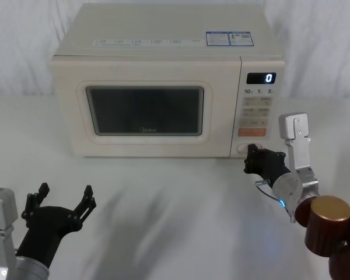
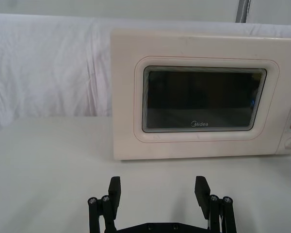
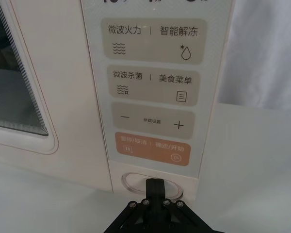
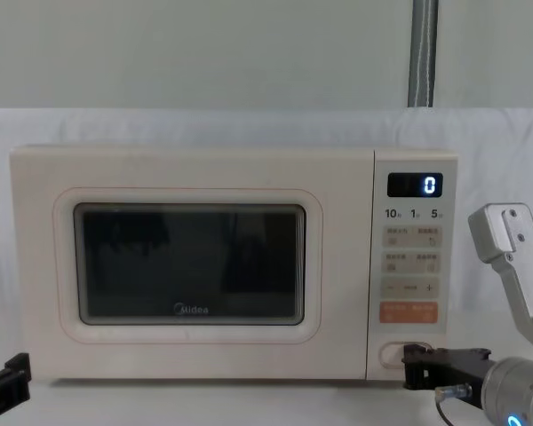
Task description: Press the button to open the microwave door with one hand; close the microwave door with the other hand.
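The cream microwave door [image 1: 146, 111] with its dark window lies flush with the oven front, as the chest view [image 4: 186, 266] and left wrist view [image 2: 203, 102] confirm. The wide oval button [image 3: 133, 182] sits at the bottom of the control panel, under the orange key [image 3: 153, 149]. My right gripper [image 3: 155, 185], with the blue ring light, is shut, and its joined fingertips are right at the button [image 4: 389, 353]; in the head view this gripper [image 1: 249, 155] covers most of it. My left gripper [image 1: 66, 190] hovers open low at the front left, well short of the door, fingers spread [image 2: 158, 187].
The microwave stands on a white-clothed table [image 1: 175, 192] against a white draped backdrop. Its display [image 4: 416, 185] reads 0. A grey pole [image 4: 423, 53] rises behind the oven. Bare cloth stretches between the two arms in front of the door.
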